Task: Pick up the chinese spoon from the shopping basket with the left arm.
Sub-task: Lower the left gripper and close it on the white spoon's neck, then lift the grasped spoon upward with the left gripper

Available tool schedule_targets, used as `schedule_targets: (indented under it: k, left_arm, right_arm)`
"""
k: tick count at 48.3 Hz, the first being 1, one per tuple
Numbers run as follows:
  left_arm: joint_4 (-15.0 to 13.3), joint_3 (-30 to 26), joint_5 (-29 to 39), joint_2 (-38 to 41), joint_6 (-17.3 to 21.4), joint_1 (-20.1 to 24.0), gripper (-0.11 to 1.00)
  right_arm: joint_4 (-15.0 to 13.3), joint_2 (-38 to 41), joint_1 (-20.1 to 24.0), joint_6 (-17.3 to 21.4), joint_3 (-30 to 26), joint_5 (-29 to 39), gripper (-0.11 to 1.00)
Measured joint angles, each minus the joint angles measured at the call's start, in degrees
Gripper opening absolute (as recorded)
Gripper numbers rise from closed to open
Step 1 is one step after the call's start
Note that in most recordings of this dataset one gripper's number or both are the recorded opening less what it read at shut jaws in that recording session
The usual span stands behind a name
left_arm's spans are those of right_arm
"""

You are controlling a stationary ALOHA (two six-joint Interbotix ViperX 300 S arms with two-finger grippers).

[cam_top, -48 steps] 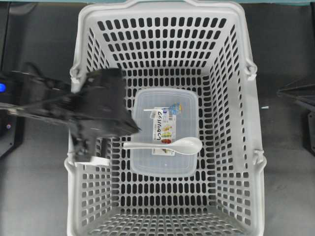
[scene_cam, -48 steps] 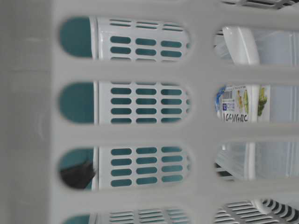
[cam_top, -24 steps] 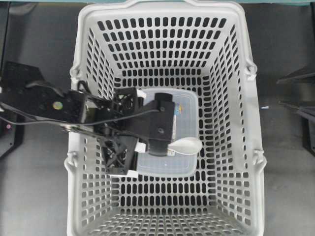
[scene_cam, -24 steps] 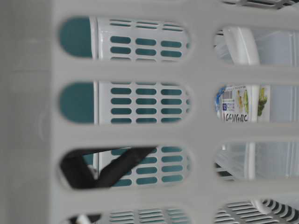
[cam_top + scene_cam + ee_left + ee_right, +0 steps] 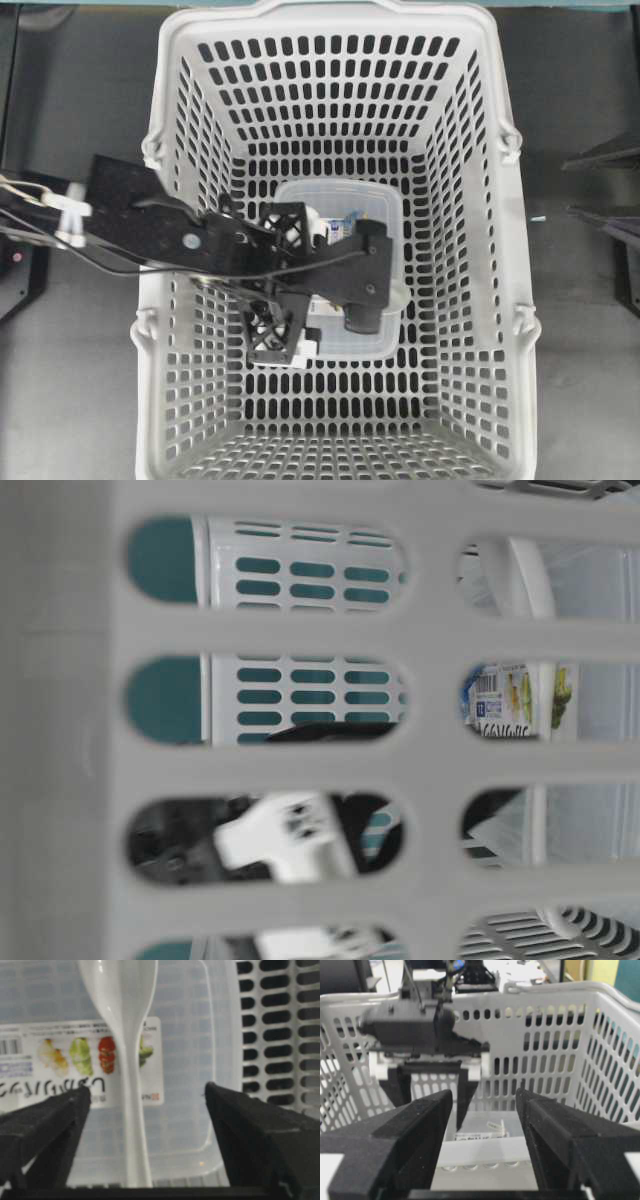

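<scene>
The chinese spoon [image 5: 131, 1060] is glossy white and lies on the lid of a clear food box [image 5: 200, 1050] inside the light-grey shopping basket [image 5: 478, 120]. In the left wrist view its bowl points up and its handle runs down between the fingers. My left gripper [image 5: 146, 1089] is open, with one finger on each side of the handle and not touching it. In the overhead view the left gripper [image 5: 280, 285] hangs over the box and hides almost all of the spoon. My right gripper [image 5: 484, 1095] is open and empty, outside the basket's rim [image 5: 485, 1157].
The clear box [image 5: 375, 200] sits on the middle of the basket floor with a printed label [image 5: 510, 705]. The basket's slotted walls [image 5: 280, 1035] stand on all sides. The left arm [image 5: 420, 1025] crosses the middle of the basket's left half.
My left arm has swung right and down into the basket. Its open gripper now straddles the spoon's handle and covers the spoon from above. The right gripper has not moved.
</scene>
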Motion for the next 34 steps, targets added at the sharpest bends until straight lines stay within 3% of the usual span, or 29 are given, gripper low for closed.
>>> schedule_targets:
  k: [14, 26, 34]
  left_arm:
    - [0.0, 0.0, 0.0, 2.2, -0.53, 0.0, 0.79]
    - [0.0, 0.0, 0.0, 2.2, -0.18, 0.26, 0.13]
    - [0.0, -0.26, 0.53, 1.76, 0.09, 0.53, 0.12]
  right_arm:
    - [0.0, 0.0, 0.0, 0.0, 0.0, 0.0, 0.52]
    - [0.0, 0.0, 0.0, 0.0, 0.0, 0.0, 0.52]
    - [0.0, 0.0, 0.0, 0.0, 0.0, -0.09, 0.51]
